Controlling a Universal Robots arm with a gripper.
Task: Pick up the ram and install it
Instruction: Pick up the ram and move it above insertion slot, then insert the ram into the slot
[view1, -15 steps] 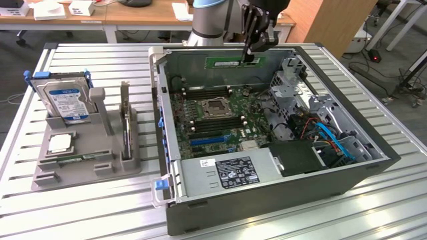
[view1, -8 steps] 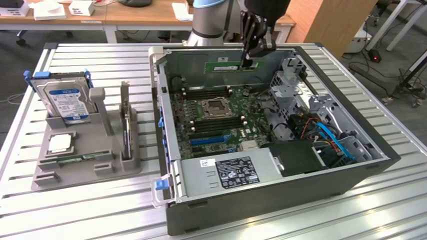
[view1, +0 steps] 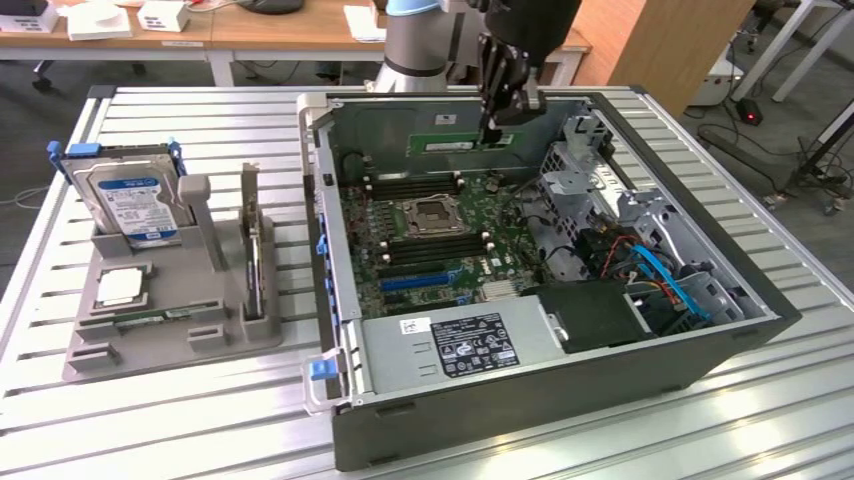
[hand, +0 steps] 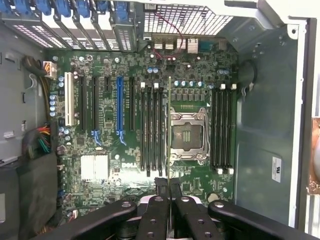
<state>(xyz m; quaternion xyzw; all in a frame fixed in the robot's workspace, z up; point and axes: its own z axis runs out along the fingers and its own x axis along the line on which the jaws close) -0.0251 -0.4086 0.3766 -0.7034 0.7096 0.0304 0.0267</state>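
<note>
My gripper (view1: 495, 124) hangs over the far part of the open computer case (view1: 340, 330), shut on the ram (view1: 451, 142). The ram is a thin green stick held level above the motherboard (view1: 427, 240). In the wrist view the ram (hand: 169, 125) shows edge-on as a narrow line running out from between my black fingers (hand: 155, 210). It lies above the board between the black memory slots (hand: 151, 130) and the CPU socket (hand: 189, 136), clear of the board and not touching it. More memory slots (hand: 222, 127) lie on the socket's other side.
At the exterior view's left a grey holder (view1: 167, 340) carries a blue-labelled hard drive (view1: 131, 205), an upright card with a metal bracket (view1: 250, 240) and a small square chip (view1: 120, 287). Inside the case are the power supply (view1: 461, 345), drive cage (view1: 601, 170) and blue cables (view1: 667, 280).
</note>
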